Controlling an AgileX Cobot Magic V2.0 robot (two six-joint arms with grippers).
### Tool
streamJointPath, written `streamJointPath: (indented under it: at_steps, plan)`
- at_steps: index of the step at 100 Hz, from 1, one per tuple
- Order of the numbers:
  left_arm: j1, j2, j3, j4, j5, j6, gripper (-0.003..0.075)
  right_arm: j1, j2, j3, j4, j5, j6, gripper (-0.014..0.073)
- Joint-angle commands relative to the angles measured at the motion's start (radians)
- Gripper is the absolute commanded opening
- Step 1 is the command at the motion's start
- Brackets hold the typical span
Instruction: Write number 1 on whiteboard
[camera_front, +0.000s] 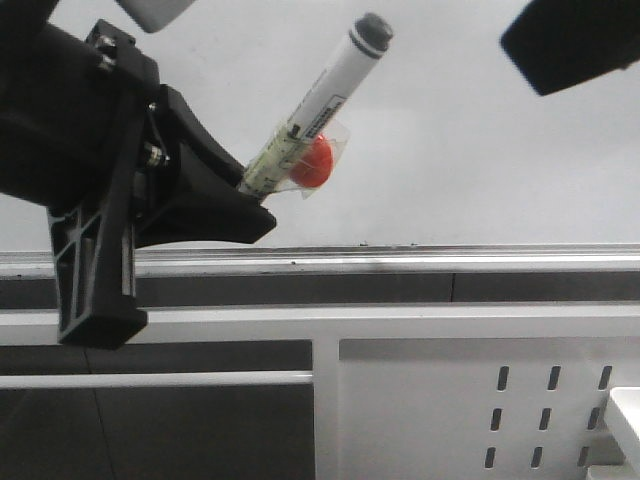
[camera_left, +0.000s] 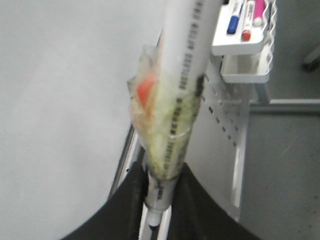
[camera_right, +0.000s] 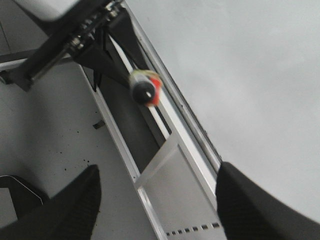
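My left gripper (camera_front: 255, 205) is shut on the lower end of a white marker (camera_front: 320, 100). Yellowish tape and a red piece (camera_front: 313, 162) are wrapped round the marker. It slants up to the right, its grey end (camera_front: 375, 30) in front of the whiteboard (camera_front: 450, 170). I cannot tell whether that end touches the board. The left wrist view shows the marker (camera_left: 187, 65) clamped between the black fingers (camera_left: 125, 210). My right gripper (camera_right: 157, 195) is open and empty, up at the right (camera_front: 575, 40). No stroke of the number 1 shows on the board.
The board's silver lower rail (camera_front: 400, 260) runs across below the marker. A white perforated metal panel (camera_front: 480, 400) stands under it at the right. A white wire tray (camera_left: 242, 45) holding several coloured markers hangs on that panel.
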Motion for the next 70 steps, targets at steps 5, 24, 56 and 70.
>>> streamJointPath:
  at_steps: [5,24,56,70]
  plan:
    - [-0.075,-0.031,-0.062,0.004,0.092,-0.015,-0.002,0.036,0.046,-0.04,-0.01,-0.147,-0.01,0.0414]
    - [-0.094,-0.031,-0.069,0.009,0.106,-0.015,-0.002,0.067,0.124,-0.04,-0.01,-0.227,-0.01,0.041]
    - [-0.094,-0.031,-0.069,0.011,0.098,-0.015,-0.002,0.068,0.172,-0.04,-0.01,-0.314,-0.01,0.0409]
    - [-0.094,-0.031,-0.069,0.013,0.089,-0.015,-0.002,0.068,0.183,-0.04,-0.01,-0.32,-0.01,0.0409]
